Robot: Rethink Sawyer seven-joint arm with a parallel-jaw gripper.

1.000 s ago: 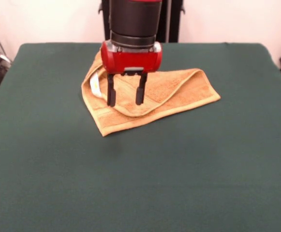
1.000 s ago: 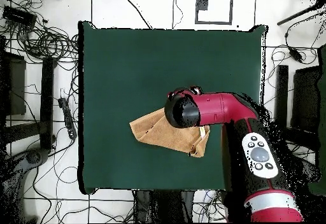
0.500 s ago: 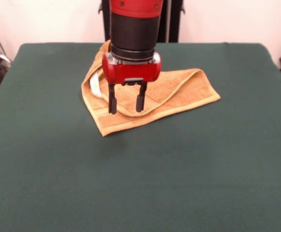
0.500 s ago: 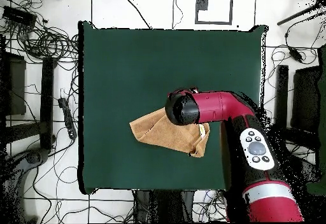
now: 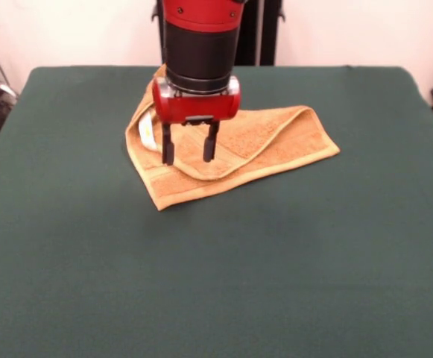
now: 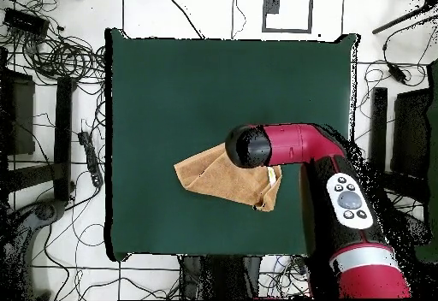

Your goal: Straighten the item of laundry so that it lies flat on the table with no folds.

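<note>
The orange-tan towel [image 5: 261,145] lies folded over itself on the dark green table [image 5: 216,261], toward the robot's side. A raised fold edge curves across it and a white label [image 5: 147,128] shows at its left corner. My gripper [image 5: 186,156] hangs open and empty just above the towel's left part, its two black fingers [image 5: 168,147] apart over the fold. In the overhead view the towel [image 6: 210,174] shows left of the arm [image 6: 295,148], which hides the gripper.
Cables and equipment [image 6: 51,50] lie on the floor around the table. The pedestal [image 5: 257,30] stands behind the table's far edge.
The gripper dropped toward the towel, then shifted slightly left in the front view. It stays open. The towel has not moved.
</note>
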